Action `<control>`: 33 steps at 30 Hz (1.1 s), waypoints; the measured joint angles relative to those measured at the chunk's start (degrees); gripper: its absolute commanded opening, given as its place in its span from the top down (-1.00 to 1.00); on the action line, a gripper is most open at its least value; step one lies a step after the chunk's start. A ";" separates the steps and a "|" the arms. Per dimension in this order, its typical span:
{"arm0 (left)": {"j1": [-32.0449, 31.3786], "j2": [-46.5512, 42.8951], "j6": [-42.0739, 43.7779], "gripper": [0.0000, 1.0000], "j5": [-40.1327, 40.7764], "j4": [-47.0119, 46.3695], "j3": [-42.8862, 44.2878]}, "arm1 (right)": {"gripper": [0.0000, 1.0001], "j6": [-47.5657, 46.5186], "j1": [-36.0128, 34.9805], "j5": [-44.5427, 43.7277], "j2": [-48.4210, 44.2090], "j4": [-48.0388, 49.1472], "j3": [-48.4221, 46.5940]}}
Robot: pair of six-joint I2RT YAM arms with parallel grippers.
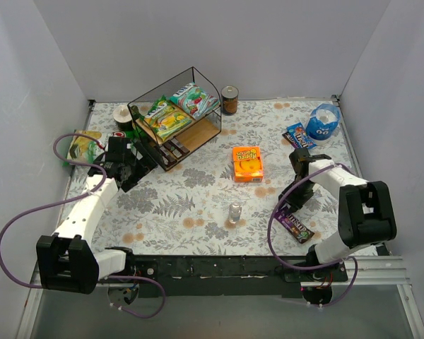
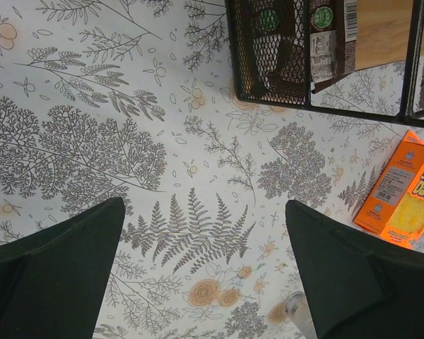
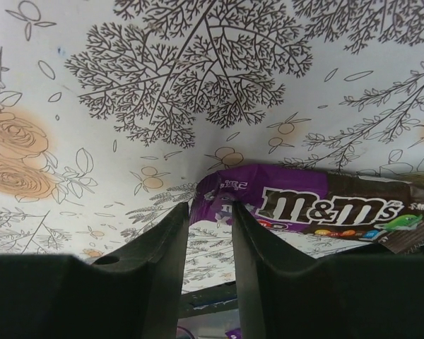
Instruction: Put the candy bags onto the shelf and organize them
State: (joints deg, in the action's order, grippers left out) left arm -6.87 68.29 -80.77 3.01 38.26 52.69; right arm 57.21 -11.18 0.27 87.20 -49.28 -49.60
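Observation:
The wire shelf [image 1: 198, 76] stands at the back left. A green-yellow bag [image 1: 166, 117] and a teal-white bag [image 1: 195, 99] lie on its top board. A dark brown wrapper [image 1: 174, 149] lies on the lower board and also shows in the left wrist view [image 2: 329, 41]. My left gripper [image 1: 131, 173] is open and empty over the cloth in front of the shelf [image 2: 268, 49]; the left wrist view shows its gripper [image 2: 205, 212] spread wide. My right gripper [image 1: 294, 203] is part open around the end of the purple wrapper [image 3: 304, 201], whose rest lies on the cloth [image 1: 297, 226]. A small blue pack [image 1: 299, 134] lies at the back right.
An orange box [image 1: 247, 164] lies mid-table and shows in the left wrist view [image 2: 404, 189]. A small glass jar [image 1: 234, 214] stands in front of it. A round blue pouch [image 1: 323, 121] and a can [image 1: 230, 99] stand at the back. A yellow-green packet [image 1: 83, 146] and small containers [image 1: 123, 116] sit left of the shelf.

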 measured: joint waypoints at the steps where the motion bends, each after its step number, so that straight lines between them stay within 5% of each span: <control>1: 0.00 0.00 -0.02 -0.96 0.11 0.20 0.09 | 0.28 -0.02 0.00 0.07 0.52 0.04 0.00; 8: 0.00 0.37 -0.09 -0.96 1.01 0.52 1.29 | 0.29 -0.37 -0.09 0.37 2.49 0.17 -0.66; 13: 0.00 0.44 -0.09 -0.96 1.18 0.57 1.68 | 0.03 -0.70 -0.13 0.33 3.32 0.31 -1.84; 17: 0.00 0.50 -0.09 -0.96 1.36 0.74 1.68 | 0.03 -1.20 -0.15 0.57 4.22 0.76 -2.05; 25: 0.00 0.52 -0.07 -0.96 2.19 0.74 1.68 | 0.71 -1.70 -0.15 0.61 4.44 0.81 -2.05; 33: 0.00 0.63 -0.07 -0.96 2.40 0.76 1.68 | 0.97 -1.84 -0.15 1.22 4.90 1.31 -2.05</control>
State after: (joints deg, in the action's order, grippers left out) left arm -6.87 68.93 -80.84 5.41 39.03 54.37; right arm 55.37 -11.33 1.50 92.09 -47.97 -51.66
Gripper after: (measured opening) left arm 0.981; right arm 0.028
